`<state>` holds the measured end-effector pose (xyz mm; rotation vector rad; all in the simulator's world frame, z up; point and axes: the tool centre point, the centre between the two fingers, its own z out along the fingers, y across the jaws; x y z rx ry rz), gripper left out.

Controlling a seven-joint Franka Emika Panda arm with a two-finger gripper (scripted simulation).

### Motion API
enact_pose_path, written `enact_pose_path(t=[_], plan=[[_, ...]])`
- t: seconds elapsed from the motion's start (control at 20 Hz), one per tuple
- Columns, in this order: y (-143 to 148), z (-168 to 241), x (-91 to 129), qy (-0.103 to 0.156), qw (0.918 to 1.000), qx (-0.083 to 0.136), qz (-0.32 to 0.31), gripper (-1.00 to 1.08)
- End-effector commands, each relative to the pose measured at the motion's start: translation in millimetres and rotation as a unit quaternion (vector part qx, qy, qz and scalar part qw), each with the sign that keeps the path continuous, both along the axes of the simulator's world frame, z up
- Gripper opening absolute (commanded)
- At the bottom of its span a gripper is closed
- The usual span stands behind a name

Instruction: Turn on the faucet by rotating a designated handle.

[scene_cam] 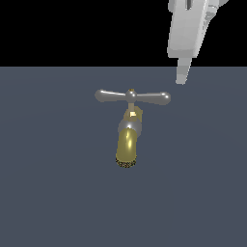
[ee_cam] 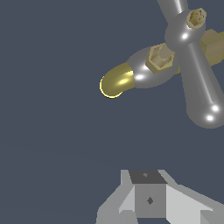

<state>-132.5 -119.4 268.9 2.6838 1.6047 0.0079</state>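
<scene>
Because the handle [scene_cam: 132, 96] is rigid, glossy and slippery, push its knob nearest the gripper; gripper [scene_cam: 181, 77] grasps nothing, opening indiscernible.

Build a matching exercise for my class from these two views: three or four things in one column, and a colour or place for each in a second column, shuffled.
Column 1
1. spout
2. handle
3. claw
4. collar

Column 2
A. pale grey, above the handle's knob on the exterior view's right, not touching it
B. shiny brass-yellow, curved
C. silver crossbar with rounded knobs at both ends
D. grey metal ring between spout and hub

Pairs: 1-B, 2-C, 3-A, 4-D
</scene>
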Motion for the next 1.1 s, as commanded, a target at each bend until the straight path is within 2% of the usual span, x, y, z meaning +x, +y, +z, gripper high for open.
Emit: enact_pose_path(t=[0.0,0.55,1.05], plan=[[-2,-11,8,0.001,0.9997,0.0,0.025,-1.0],[-3,-51,40,0.004,0.9929,0.001,0.119,-1.0],[0,-70,55,0.006,0.9867,0.003,0.162,-1.0]])
